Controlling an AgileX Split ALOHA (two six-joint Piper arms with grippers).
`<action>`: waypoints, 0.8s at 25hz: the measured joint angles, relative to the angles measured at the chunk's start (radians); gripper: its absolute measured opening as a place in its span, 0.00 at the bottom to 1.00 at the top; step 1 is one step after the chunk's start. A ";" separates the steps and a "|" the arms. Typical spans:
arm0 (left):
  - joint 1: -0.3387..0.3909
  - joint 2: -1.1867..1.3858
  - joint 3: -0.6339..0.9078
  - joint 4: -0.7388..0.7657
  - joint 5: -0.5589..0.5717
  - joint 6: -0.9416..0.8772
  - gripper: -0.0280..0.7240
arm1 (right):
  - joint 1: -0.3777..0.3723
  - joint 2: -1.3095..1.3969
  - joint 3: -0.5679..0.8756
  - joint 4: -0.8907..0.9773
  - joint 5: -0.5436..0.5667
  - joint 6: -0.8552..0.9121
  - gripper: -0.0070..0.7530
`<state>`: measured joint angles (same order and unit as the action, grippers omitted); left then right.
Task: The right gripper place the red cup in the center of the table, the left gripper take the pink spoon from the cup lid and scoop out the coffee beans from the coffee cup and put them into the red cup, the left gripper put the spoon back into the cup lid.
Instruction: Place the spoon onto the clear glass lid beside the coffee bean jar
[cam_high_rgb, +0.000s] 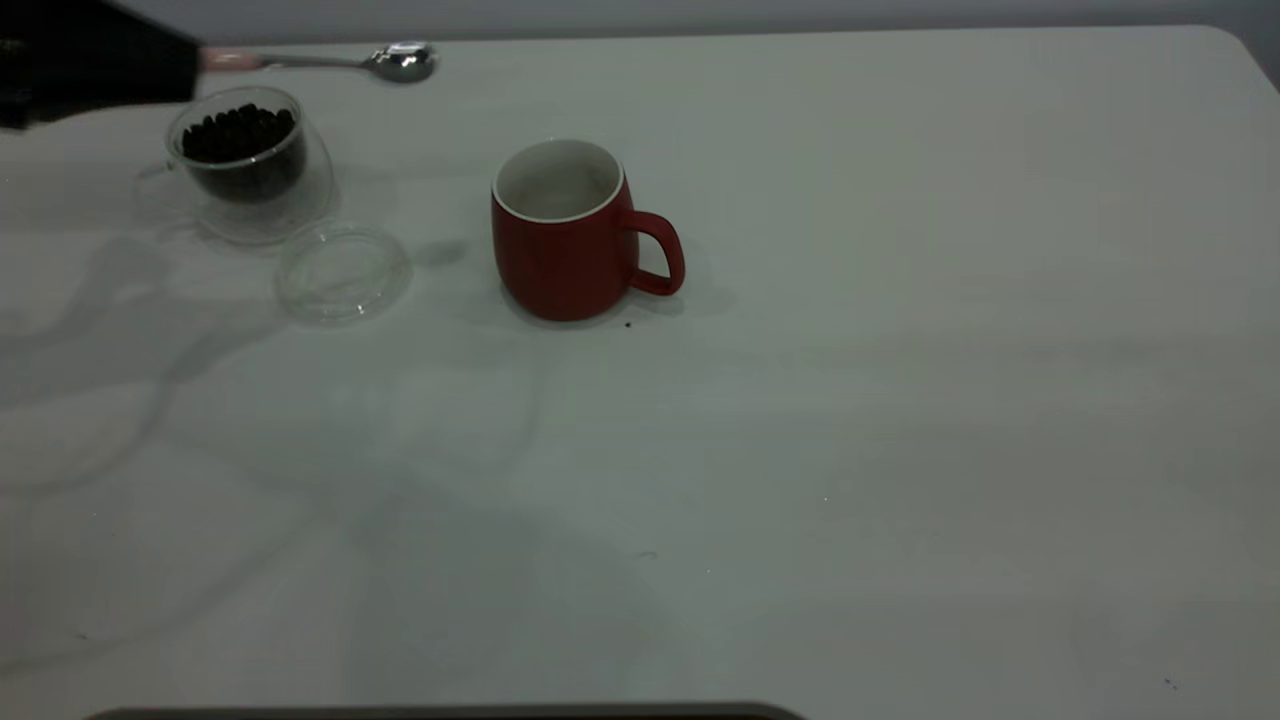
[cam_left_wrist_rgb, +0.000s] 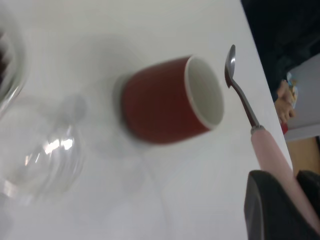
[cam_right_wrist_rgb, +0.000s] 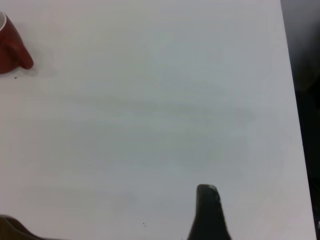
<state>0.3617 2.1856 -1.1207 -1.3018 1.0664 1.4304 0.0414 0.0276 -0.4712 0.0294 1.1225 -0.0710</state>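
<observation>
Pink spoon (cam_high_rgb: 330, 60) first: you can see it held level in the air at the far left of the tabletop (cam_high_rgb: 900, 400), its pale pink handle clamped in the left end effector (cam_high_rgb: 150, 65) and its shiny metal bowl pointing toward the middle. In the exterior view it lies beyond the coffee cup (cam_high_rgb: 245, 165). Your left wrist view shows the same grip, the dark fingers (cam_left_wrist_rgb: 272, 210) closed around the spoon (cam_left_wrist_rgb: 250, 117) handle, with the bowl just beside the rim of the red cup (cam_left_wrist_rgb: 167, 100).

You will find the red cup (cam_high_rgb: 565, 235) upright near the middle of the tabletop, handle turned toward the right arm's side, white inside showing. A small dark speck sits on the surface just by its base.

Look at the coffee cup to the left of it: the clear glass stands upright and holds a heap of coffee beans (cam_high_rgb: 240, 135). The cup lid (cam_high_rgb: 342, 272) lies flat on the tabletop just in front of the coffee cup, between it and the red cup, and nothing rests on it.

For the right end effector (cam_right_wrist_rgb: 210, 215), you get only one dark finger over bare tabletop in its own wrist view, well apart from the red cup (cam_right_wrist_rgb: 12, 47); it is released.
</observation>
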 joint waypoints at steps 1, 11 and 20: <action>0.019 -0.001 0.019 0.015 -0.003 -0.010 0.20 | 0.000 0.000 0.000 0.000 0.000 0.000 0.78; 0.158 -0.002 0.196 0.019 -0.144 -0.033 0.20 | 0.000 0.000 0.000 0.000 0.000 0.000 0.78; 0.161 0.072 0.189 -0.094 -0.213 0.030 0.20 | 0.000 0.000 0.000 0.000 0.000 0.000 0.78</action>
<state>0.5226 2.2574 -0.9318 -1.3961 0.8536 1.4602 0.0414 0.0276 -0.4712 0.0294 1.1225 -0.0710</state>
